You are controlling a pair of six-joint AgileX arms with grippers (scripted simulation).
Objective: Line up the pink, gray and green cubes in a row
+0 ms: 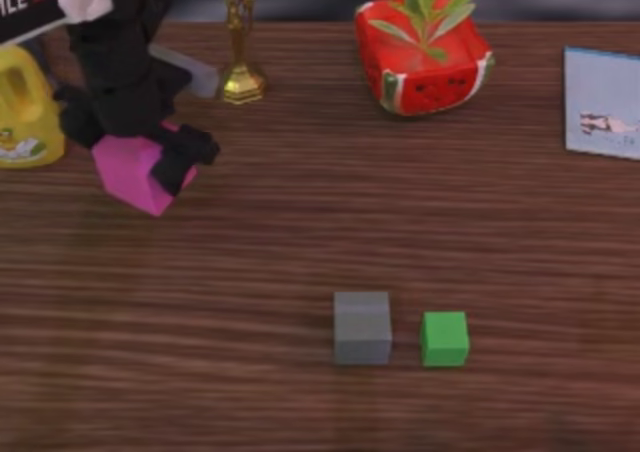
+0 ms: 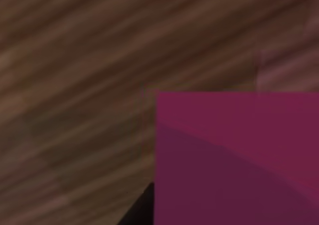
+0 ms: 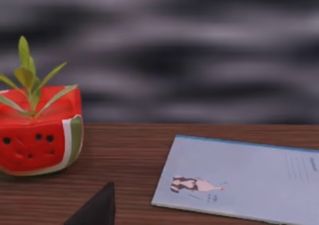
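The left hand grips the pink cube, with the gray cube and green cube lying toward four o'clock.

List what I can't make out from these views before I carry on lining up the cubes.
- Left gripper: the top view shows it over the pink cube, but the arm hides whether it grips; the left wrist view shows only tabletop, cube face and one dark tip.
- Right gripper: out of the top view; its wrist view shows one dark tip.
- Notebook: cut off by the top view's right edge.
- Yellow bottle: cut off by the left edge.
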